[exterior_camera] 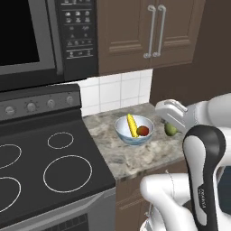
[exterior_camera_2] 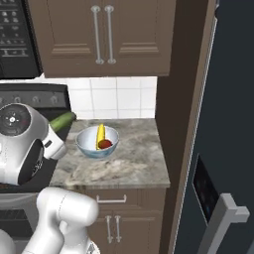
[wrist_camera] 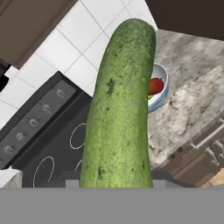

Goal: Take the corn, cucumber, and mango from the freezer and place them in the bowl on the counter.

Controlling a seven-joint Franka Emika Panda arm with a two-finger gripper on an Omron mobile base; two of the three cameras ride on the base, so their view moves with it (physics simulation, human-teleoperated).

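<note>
White tiled wall [exterior_camera: 113,92], brown upper cabinets [exterior_camera: 144,31], black stovetop [exterior_camera: 40,167]

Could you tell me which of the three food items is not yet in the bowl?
The cucumber: the dark green oblong held in the shut gripper, above the counter. The yellow corn and red-orange mango already lie in the bowl.

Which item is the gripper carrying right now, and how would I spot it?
Start at the stone counter right of the stovetop. The gripper holds the cucumber away from the bowl: long and dark green, unlike the yellow corn and red mango inside.
</note>
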